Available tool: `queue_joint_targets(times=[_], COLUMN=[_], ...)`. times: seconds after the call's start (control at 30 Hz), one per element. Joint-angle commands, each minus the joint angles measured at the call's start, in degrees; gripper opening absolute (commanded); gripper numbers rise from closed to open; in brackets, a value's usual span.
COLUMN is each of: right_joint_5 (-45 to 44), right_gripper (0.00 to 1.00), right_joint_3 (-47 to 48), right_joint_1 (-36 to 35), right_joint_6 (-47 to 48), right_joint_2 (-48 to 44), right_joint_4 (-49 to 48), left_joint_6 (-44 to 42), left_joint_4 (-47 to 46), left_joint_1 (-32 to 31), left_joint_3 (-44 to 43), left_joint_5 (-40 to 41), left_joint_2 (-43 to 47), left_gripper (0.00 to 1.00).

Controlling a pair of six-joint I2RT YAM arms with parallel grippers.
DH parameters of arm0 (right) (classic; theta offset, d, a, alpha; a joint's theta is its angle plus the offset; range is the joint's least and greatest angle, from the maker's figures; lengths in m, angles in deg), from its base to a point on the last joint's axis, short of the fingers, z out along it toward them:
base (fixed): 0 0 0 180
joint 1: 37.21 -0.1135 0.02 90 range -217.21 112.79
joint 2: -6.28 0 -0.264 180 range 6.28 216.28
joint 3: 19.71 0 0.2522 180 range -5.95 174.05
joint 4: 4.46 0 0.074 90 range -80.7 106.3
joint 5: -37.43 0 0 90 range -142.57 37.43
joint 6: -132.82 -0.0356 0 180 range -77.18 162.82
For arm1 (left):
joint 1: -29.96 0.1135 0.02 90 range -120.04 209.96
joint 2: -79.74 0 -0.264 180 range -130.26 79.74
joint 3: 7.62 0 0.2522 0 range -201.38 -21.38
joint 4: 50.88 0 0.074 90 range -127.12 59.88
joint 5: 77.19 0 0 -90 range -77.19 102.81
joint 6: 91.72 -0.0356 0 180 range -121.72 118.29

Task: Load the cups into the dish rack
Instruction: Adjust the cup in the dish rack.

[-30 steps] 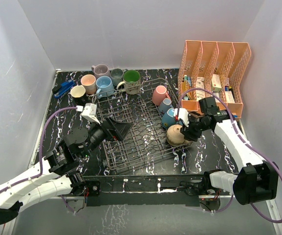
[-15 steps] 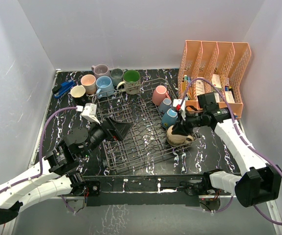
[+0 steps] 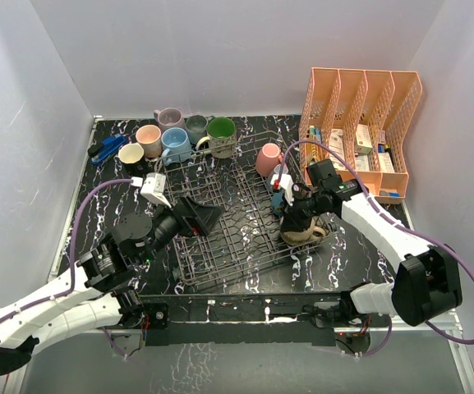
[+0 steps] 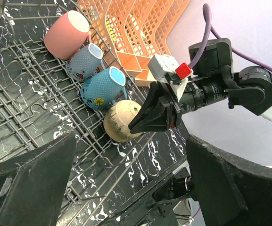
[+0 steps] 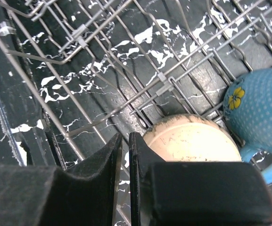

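Dotted teal mug (image 4: 103, 87); black, white-veined table (image 3: 339, 254)

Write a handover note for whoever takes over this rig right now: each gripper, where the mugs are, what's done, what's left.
Left gripper: open, empty, over the dish rack.
Right gripper: shut, empty, beside the tan mug.
Done: four mugs lie on their sides along the rack's right side: pink mug, pale blue mug, blue flowered mug, tan mug.
Left: six mugs stand on the table beyond the rack.
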Motion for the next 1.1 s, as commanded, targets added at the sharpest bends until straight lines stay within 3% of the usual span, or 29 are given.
queue_joint_targets(times=[0.0,0.33,0.47,0.73,0.93,1.07], right_joint_5=[-5.87,-11.4,-5.13,17.19,22.54,23.63], right_gripper=[0.14,0.15,0.16,0.18,0.28,0.37], right_joint_3=[-1.7,-5.09,-3.95,-2.21,-2.76,-0.48], right_joint_1=[-0.2,1.02,2.33,9.99,13.67,14.26], right_joint_6=[-2.05,-3.31,-3.19,-2.31,-4.4,-5.21], right_joint_2=[-2.14,-6.46,-7.89,-11.67,-13.72,-11.65], right_joint_4=[-4.0,-6.69,-5.51,-4.34,-9.85,-12.86], left_joint_6=[-0.3,-1.15,-0.94,-1.51,-7.18,-11.36], left_joint_4=[-0.68,-0.64,-0.17,2.91,12.66,19.65], left_joint_1=[-0.11,-0.09,-0.09,-0.09,0.33,6.52], left_joint_3=[-1.18,-2.41,-2.47,-5.2,-14.94,-24.91], left_joint_5=[0.9,0.73,0.73,1.01,4.11,-2.08], left_joint_2=[-0.67,-3.02,-3.4,-6.32,-13.12,-21.24], left_gripper=[0.97,0.97,0.97,0.97,0.97,0.97])
